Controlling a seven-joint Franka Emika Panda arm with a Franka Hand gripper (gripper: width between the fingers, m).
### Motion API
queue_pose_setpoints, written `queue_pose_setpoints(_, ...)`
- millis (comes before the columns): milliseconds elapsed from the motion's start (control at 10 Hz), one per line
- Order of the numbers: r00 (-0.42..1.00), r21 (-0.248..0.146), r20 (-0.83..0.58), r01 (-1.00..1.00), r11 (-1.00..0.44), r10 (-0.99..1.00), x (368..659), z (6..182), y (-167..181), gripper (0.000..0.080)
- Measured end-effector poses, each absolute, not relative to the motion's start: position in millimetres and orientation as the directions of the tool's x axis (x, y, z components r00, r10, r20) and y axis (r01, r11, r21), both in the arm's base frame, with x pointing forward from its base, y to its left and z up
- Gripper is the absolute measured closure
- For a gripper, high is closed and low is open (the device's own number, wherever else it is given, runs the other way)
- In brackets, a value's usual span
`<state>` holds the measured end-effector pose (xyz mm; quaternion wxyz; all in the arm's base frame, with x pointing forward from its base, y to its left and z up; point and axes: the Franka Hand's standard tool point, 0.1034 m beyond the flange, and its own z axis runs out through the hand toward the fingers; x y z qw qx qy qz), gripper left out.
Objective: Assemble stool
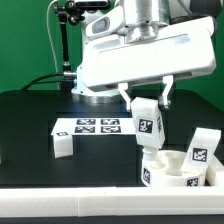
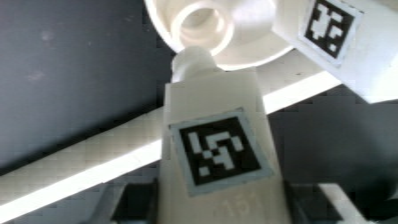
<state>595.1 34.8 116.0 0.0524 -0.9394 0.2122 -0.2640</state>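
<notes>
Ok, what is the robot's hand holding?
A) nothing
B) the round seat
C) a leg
C: the gripper is shut on a leg, held upright over the seat.

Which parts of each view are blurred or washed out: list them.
Exterior view: the arm housing is nearly blown out against the green backdrop. Wrist view: the held leg fills the lower middle of the frame, its tag soft but readable; the seat disc is overexposed.
</notes>
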Motion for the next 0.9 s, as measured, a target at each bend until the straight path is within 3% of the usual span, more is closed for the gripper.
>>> queue_pose_setpoints(900, 0.781, -0.197, 0.475, -0.356, -0.913, -0.407, 590, 96.5, 47, 0.0473)
